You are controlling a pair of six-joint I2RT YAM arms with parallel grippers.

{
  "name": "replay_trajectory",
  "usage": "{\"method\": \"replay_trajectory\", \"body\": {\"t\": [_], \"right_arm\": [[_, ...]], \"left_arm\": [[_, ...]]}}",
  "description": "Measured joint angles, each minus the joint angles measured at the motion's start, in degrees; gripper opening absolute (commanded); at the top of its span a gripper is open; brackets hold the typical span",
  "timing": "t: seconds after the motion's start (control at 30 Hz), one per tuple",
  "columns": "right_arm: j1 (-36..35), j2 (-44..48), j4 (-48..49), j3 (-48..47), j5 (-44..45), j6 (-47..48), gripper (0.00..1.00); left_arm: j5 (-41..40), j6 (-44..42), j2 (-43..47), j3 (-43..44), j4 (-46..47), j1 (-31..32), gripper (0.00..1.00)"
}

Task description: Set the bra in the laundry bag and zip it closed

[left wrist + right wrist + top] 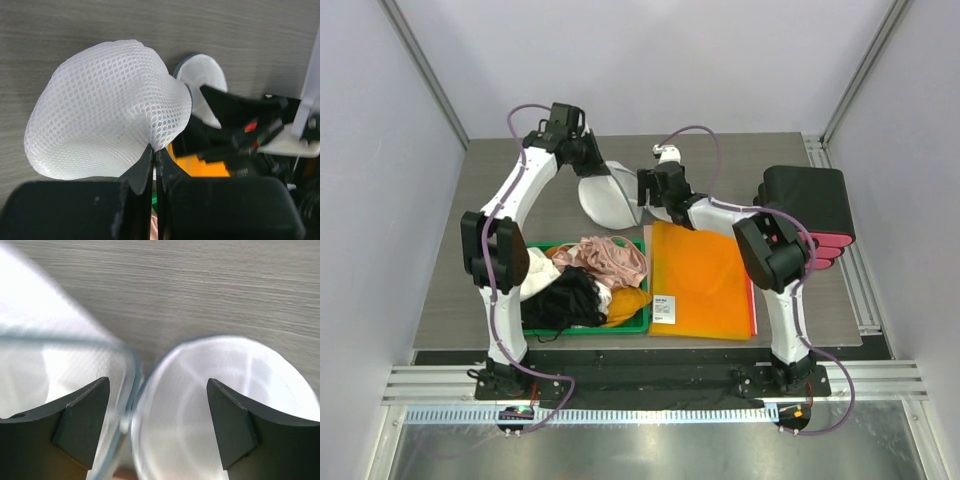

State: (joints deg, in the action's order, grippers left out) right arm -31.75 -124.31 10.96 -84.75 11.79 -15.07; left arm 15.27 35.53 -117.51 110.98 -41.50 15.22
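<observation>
The left arm and right arm are white with black joints; purple cables loop behind the matte-black left claw and right claw.

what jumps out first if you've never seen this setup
The white mesh laundry bag stands out at the far middle of the table, pinched in the left gripper while the open right gripper hovers at its round flap. Nearer, a green tray heaped with garments, the black bra among them, sits beside a bright orange sheet.
</observation>
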Motion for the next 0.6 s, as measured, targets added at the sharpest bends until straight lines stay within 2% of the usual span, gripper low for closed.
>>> {"method": "replay_trajectory", "body": {"t": [0.2, 0.3, 0.43, 0.6], "right_arm": [[-1.86, 12.61, 1.66, 9.6, 1.42, 1.55, 0.82], [-1.99, 15.76, 5.29, 14.08, 0.5, 0.87, 0.73], [-1.77, 13.27, 7.37, 16.04, -1.14, -1.22, 0.7], [-0.76, 3.26, 6.71, 9.86, -3.41, -3.17, 0.67]], "left_arm": [[0.7, 0.72, -0.92, 4.44, 0.13, -0.68, 0.0], [1.11, 1.81, -1.79, 5.62, 0.46, -1.49, 0.0], [2.25, 3.32, -2.32, 5.7, 1.14, -2.45, 0.0], [5.01, 4.94, -3.08, 5.49, 2.73, -2.69, 0.0]]}}
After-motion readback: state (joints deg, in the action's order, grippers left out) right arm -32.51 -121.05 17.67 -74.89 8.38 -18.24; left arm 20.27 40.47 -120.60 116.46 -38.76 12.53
